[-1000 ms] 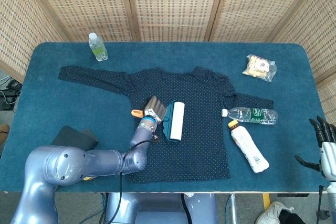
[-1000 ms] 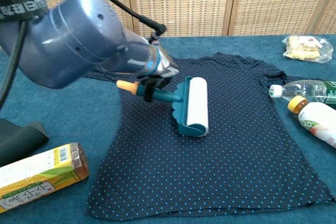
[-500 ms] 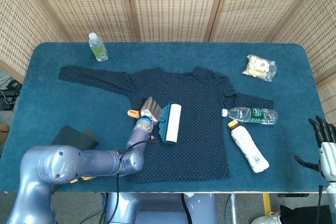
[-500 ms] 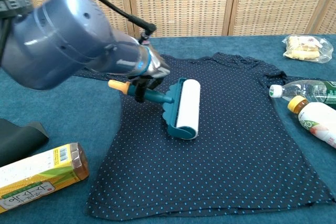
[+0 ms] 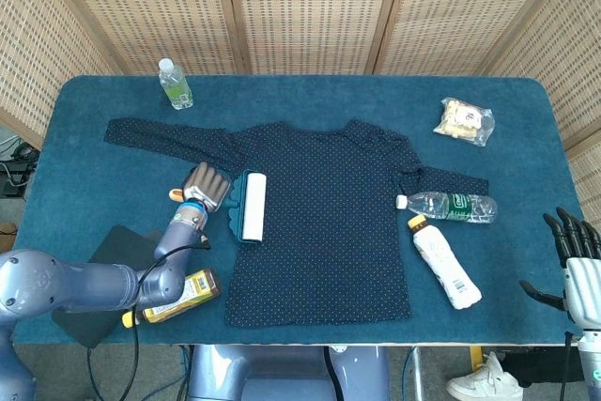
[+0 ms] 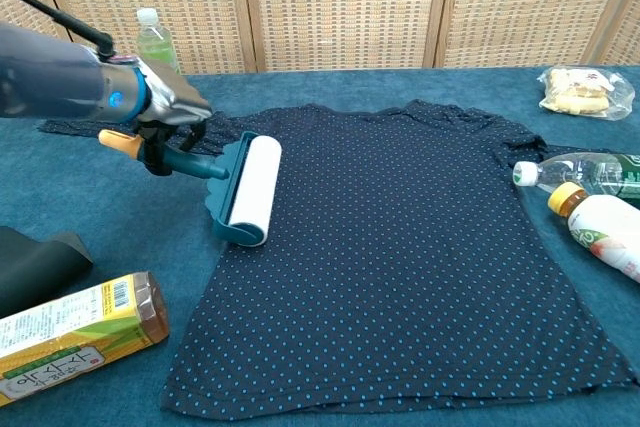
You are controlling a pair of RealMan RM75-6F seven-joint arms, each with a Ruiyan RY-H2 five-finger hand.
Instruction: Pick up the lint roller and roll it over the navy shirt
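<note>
A blue table (image 5: 310, 91) holds a navy shirt (image 5: 319, 213) spread flat. The left hand (image 5: 204, 187) grips the handle of a lint roller (image 5: 251, 206), whose white roll rests on the shirt's left edge, just below the sleeve. The right hand (image 5: 575, 260) hangs off the table's right corner, fingers apart, holding nothing. Two bottles (image 5: 449, 232) lie right of the shirt.

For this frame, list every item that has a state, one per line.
Left hand: grips the roller handle.
Lint roller: held, lying on the shirt's left edge.
Shirt: spread flat.
Right hand: holds nothing, fingers apart.
Green bottle: upright, capped.
Clear bottle: lying down.
White bottle: lying down.
</note>
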